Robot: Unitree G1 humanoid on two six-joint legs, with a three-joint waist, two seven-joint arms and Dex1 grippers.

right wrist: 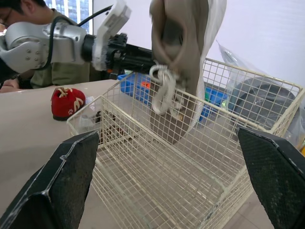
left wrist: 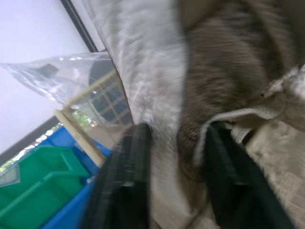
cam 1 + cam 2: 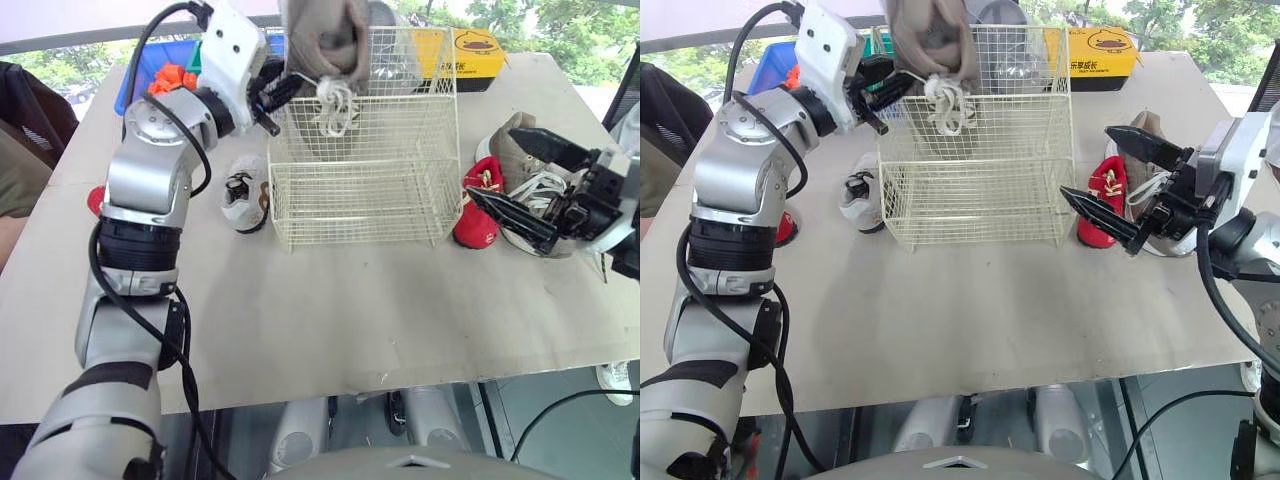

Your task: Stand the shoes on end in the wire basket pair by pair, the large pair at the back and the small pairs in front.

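Observation:
My left gripper is shut on a large grey-brown shoe with white laces, holding it toe-down over the back left of the cream wire basket. In the left wrist view its fingers pinch the shoe's side by the laces. The matching large shoe lies right of the basket, beside a small red shoe. My right gripper hovers open next to them, holding nothing. A small white and black shoe sits left of the basket, and another red shoe lies further left.
A yellow box and a clear plastic bag stand behind the basket. A blue bin with green and orange items sits at the back left. A person is at the table's left side. The table's front edge is close.

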